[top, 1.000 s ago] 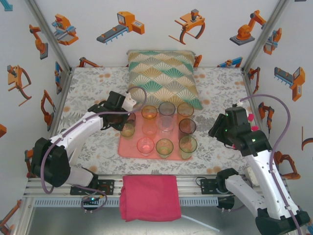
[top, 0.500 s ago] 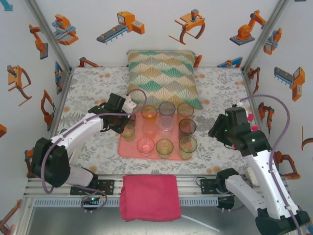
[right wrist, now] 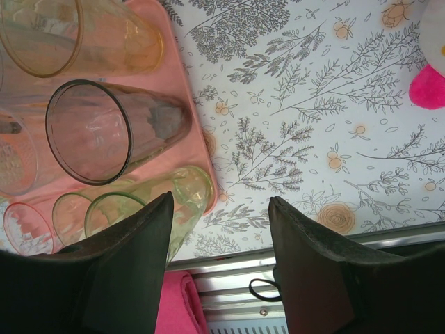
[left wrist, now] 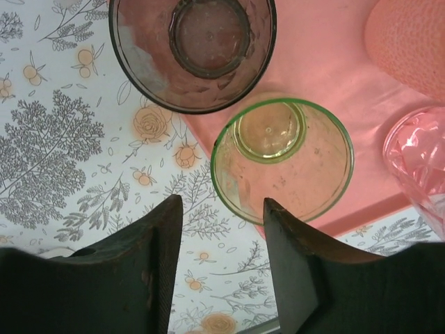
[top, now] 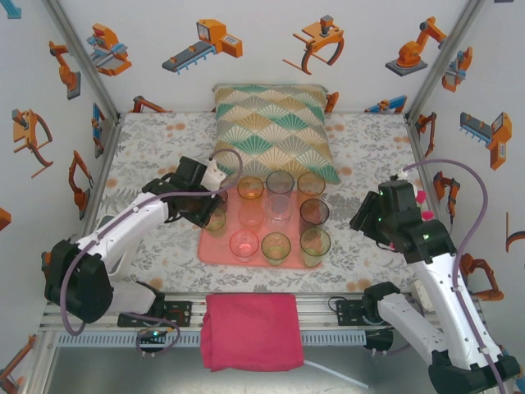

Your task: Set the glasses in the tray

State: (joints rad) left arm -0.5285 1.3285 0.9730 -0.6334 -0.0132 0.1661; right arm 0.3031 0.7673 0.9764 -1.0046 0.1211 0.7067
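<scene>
Left gripper (left wrist: 222, 209) stands with its jaws apart and nothing between them, just short of a green glass (left wrist: 292, 167) that sits upright at the edge of the pink tray (left wrist: 334, 62). Right gripper (right wrist: 221, 202) hangs released too, empty, over the flowered table (right wrist: 313, 104) just beside the tray's right edge. Nearest of all, a magenta cloth (top: 250, 328) lies at the table's front edge. Beyond it, the glasses (top: 276, 246) stand upright in rows on the tray. Farthest back lies a fan-patterned cushion (top: 275, 127).
</scene>
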